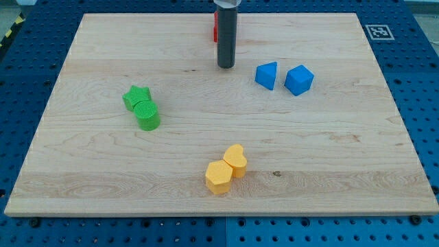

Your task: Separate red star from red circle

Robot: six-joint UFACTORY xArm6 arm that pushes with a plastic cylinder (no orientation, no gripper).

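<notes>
My tip (226, 66) rests on the board near the view's top centre. A sliver of red (214, 27) shows just behind the rod at its left side; the rod hides most of it, so I cannot tell whether it is the star, the circle or both. The tip is in front of that red patch, toward the view's bottom from it.
A blue triangle block (267, 75) and a blue cube (299, 79) sit right of the tip. A green star (136, 97) touches a green cylinder (147, 115) at left. A yellow heart (236, 160) touches a yellow hexagon (219, 178) at bottom centre. The wooden board (82, 185) lies on a blue pegboard.
</notes>
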